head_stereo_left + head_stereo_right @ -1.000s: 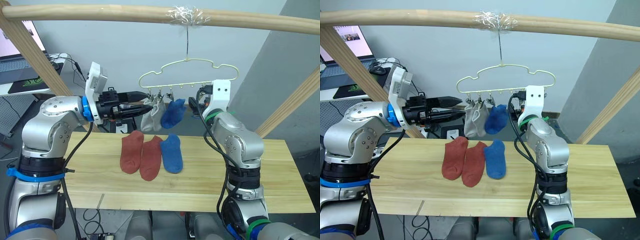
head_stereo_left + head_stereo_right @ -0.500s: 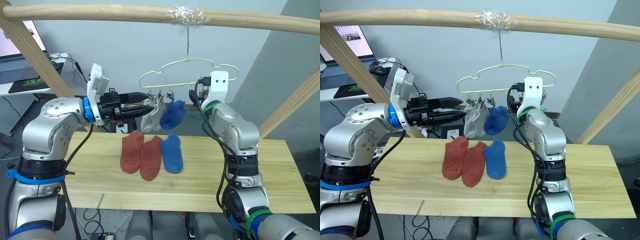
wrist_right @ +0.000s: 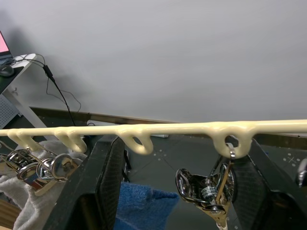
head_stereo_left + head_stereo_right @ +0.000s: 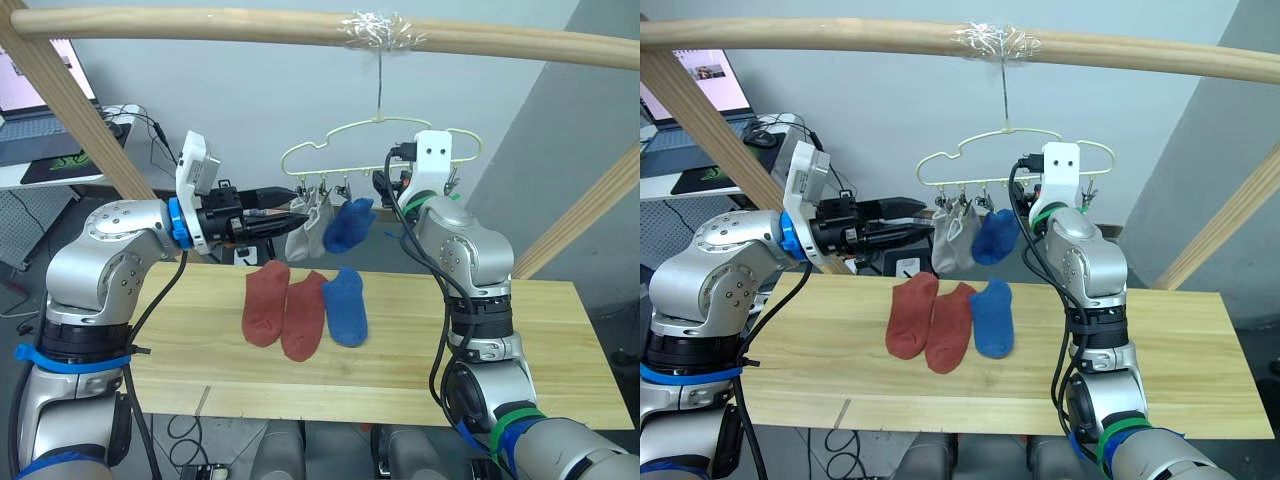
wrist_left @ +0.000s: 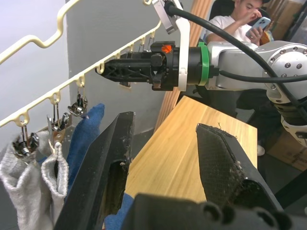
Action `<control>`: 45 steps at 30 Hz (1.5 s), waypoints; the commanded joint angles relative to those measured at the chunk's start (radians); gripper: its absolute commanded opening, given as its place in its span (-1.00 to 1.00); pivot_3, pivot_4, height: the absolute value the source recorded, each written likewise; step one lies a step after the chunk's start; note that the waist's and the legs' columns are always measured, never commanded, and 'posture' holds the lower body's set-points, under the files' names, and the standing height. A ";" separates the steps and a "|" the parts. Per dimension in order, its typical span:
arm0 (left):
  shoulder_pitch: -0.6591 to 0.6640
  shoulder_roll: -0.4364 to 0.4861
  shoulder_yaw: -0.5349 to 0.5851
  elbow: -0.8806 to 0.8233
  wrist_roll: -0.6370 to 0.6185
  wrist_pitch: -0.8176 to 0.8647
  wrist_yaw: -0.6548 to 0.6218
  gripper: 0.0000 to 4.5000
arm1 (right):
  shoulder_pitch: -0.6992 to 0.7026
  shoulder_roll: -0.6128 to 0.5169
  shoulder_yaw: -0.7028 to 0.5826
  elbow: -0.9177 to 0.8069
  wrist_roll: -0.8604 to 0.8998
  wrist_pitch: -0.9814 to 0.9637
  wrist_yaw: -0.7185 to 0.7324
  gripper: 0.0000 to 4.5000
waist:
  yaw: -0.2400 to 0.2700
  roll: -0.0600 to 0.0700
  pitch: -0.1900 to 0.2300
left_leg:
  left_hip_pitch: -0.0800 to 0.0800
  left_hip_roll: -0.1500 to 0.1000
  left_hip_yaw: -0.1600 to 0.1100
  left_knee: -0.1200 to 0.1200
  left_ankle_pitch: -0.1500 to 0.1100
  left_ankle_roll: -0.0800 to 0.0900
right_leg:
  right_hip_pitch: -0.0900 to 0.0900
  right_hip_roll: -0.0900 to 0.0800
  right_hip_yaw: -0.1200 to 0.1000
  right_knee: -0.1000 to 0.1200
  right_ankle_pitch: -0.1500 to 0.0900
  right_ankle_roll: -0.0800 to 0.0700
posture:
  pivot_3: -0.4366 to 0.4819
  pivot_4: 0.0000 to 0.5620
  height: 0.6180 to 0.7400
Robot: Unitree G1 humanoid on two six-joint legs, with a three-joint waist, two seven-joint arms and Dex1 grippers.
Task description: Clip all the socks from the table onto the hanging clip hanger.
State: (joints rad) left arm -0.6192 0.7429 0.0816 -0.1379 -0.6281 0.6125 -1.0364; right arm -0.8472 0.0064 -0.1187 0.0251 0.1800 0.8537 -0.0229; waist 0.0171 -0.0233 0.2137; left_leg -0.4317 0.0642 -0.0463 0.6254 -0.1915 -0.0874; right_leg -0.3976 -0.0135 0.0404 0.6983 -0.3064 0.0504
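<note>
On the table [image 4: 450, 345] lie two rust-red socks [image 4: 265, 303] [image 4: 303, 314] and a blue sock [image 4: 346, 305], side by side. The clip hanger [image 4: 340, 146] hangs from the top pole, with two light grey socks [image 4: 305, 228] and one blue sock [image 4: 348, 224] clipped on it. My left gripper [image 4: 292, 208] is open and empty, pointing at the grey socks from their left. Raised at the hanger's right half, my right gripper [image 3: 180, 158] is open, with the hanger's lower bar [image 3: 182, 128] and a free clip [image 3: 211, 190] crossing between its fingers.
A thick wooden pole frame [image 4: 200, 24] spans the top, with slanted poles at left [image 4: 70, 100] and right [image 4: 590, 205]. A laptop [image 4: 35, 110] sits on a desk at far left. A seated person with a phone [image 5: 244, 17] is behind the right arm.
My right gripper has shifted from beside the hanging blue sock to the hanger's lower bar. My left gripper has stayed almost still by the grey socks.
</note>
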 commanded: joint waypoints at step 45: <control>-0.097 -0.463 -0.461 0.671 0.621 -0.242 0.381 0.88 | -0.039 -0.011 -0.025 -0.060 0.014 0.027 -0.038 -0.94 | 0.004 0.000 0.000 | -0.003 0.000 0.004 -0.002 0.000 0.001 | -0.007 0.001 0.004 0.001 0.000 0.000 | 0.18 -0.37 1.00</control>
State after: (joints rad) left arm -0.6805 0.2953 -0.3826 0.4991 -0.0324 0.4096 -0.6648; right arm -0.8652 -0.0011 -0.1373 0.0192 0.1804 0.8844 -0.0594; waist 0.0210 -0.0232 0.2138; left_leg -0.4349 0.0642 -0.0424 0.6237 -0.1914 -0.0868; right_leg -0.4046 -0.0129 0.0439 0.6991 -0.3064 0.0501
